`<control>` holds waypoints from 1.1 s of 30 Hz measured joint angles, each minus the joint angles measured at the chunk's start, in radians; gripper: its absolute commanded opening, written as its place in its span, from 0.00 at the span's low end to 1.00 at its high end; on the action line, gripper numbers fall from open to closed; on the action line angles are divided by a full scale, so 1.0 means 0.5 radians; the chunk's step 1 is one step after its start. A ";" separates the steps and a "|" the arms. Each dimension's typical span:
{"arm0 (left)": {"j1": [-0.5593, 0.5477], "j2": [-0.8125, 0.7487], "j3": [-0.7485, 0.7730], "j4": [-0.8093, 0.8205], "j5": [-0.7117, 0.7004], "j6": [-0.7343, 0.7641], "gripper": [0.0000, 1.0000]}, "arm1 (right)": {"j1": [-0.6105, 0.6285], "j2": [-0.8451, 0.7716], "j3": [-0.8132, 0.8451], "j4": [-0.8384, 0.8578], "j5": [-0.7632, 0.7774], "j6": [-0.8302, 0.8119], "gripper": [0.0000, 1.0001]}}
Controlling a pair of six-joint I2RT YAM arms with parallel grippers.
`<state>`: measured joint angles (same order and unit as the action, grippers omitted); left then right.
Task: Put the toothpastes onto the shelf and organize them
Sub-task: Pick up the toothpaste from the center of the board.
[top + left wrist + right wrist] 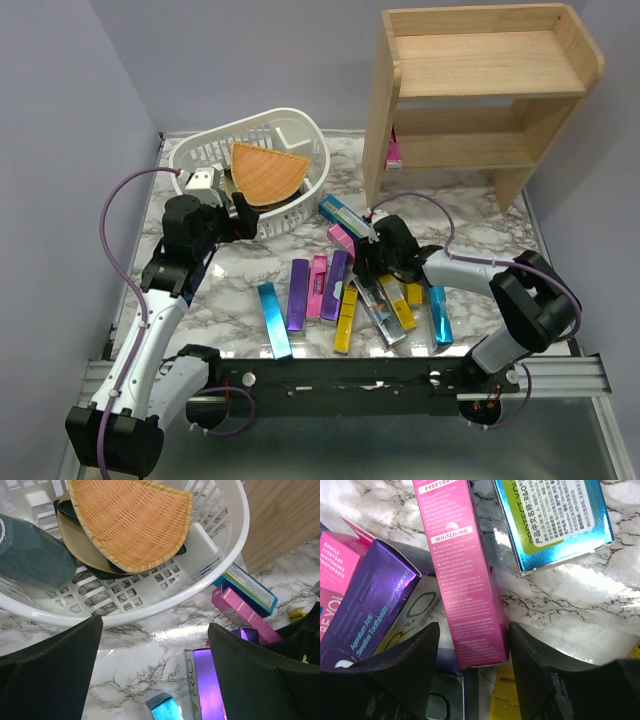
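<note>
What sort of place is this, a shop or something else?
Probably a robotics lab bench: two arms bolted to a rail, a walled-in marble-patterned table, toothpaste cartons scattered near a wooden shelf.

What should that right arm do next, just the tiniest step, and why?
Probably squeeze the jaws of the right arm shut on the pink carton. In the right wrist view they stand on either side of its near end, with a sliver of gap showing on one side, so it does not look gripped yet. Lifting before that would likely leave it on the table.
</note>
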<state>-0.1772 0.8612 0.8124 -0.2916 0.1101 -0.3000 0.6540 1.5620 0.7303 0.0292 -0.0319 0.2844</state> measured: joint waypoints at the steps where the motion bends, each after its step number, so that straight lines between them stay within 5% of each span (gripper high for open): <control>1: 0.000 0.003 0.000 -0.004 0.001 0.000 0.99 | 0.018 0.017 0.007 0.009 0.035 -0.005 0.59; 9: 0.000 0.015 0.000 -0.011 0.065 -0.016 0.99 | 0.124 0.069 0.032 0.028 0.264 -0.053 0.44; 18: -0.027 0.024 -0.006 0.069 0.322 -0.311 0.99 | 0.169 -0.208 -0.085 0.014 0.340 -0.080 0.39; 27: -0.552 0.288 -0.036 0.449 0.321 -0.751 0.99 | 0.173 -0.679 -0.268 0.082 0.330 -0.048 0.39; 33: -0.786 0.531 -0.118 0.777 0.074 -1.041 0.99 | 0.173 -0.935 -0.433 0.230 0.262 -0.011 0.39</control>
<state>-0.5701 1.1267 0.7532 0.0967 0.1471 -0.8204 0.7406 1.0943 0.5140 0.1444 0.0990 0.2790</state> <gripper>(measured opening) 0.992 0.447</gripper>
